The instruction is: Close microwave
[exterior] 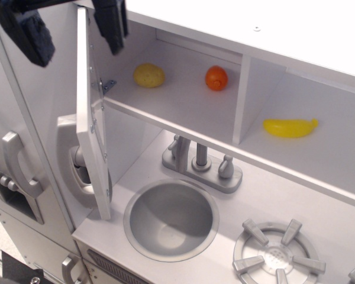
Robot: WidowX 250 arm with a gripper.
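Note:
The microwave door [93, 127] stands wide open and is seen almost edge-on, hinged at the left of the upper shelf compartment [177, 100]; its window and handle face away from the camera. My gripper [68, 26] is at the top left, open and empty. Its left finger [26, 32] is left of the door's top edge and its right finger [110, 23] is right of it, inside the compartment opening. I cannot tell whether either finger touches the door.
A yellow fruit [149, 75] and an orange [216, 77] lie in the microwave compartment. A banana [290, 127] lies in the compartment to the right. Below are the faucet [201, 163], sink [170, 220] and burner [278, 257]. A tall grey door with a curved handle [15, 163] is at the left.

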